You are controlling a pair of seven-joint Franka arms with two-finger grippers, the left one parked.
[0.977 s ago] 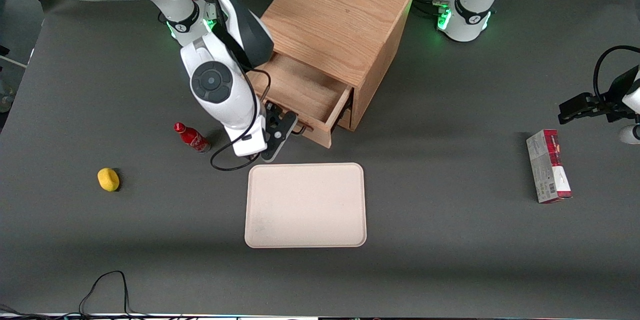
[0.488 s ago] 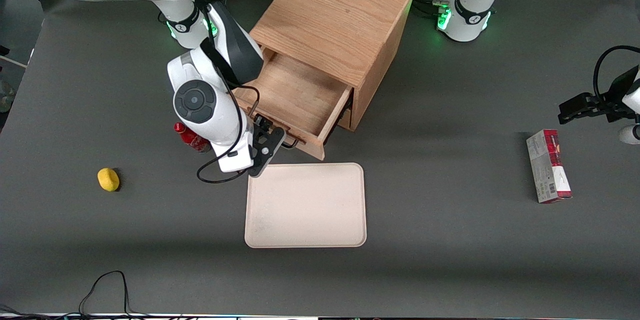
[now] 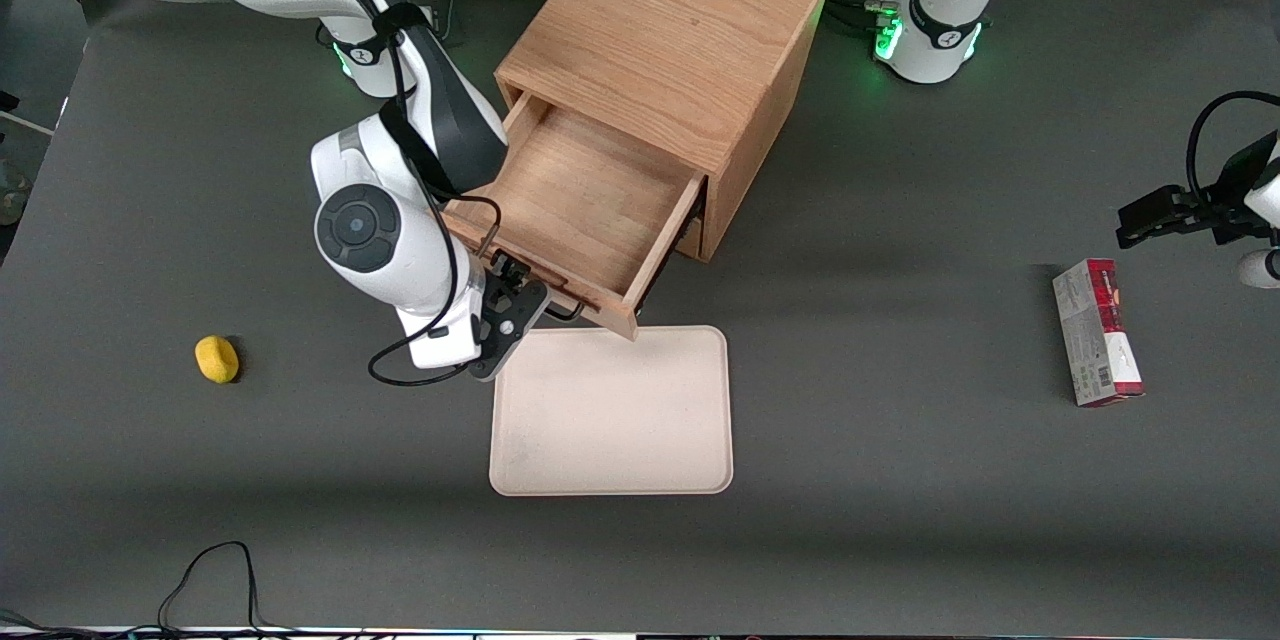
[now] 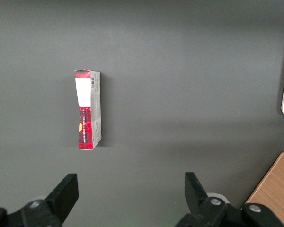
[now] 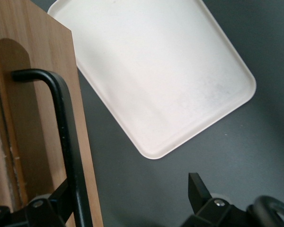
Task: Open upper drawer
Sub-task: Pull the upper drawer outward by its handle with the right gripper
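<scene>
The drawer (image 3: 575,205) has slid farther out; the claw (image 3: 512,295), fingers apart around its handle (image 5: 66,137), keeps pulling.

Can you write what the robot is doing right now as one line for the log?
task: open upper drawer | upper drawer: pulled out | gripper: at handle

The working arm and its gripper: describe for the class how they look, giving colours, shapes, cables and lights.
The working arm has glossy white rounded shells, a dark grey round joint cap and a black sleeve section. A thin black cable loops from it. Green light glows at its base. The gripper, at the drawer handle, is black with angular fingers.
</scene>
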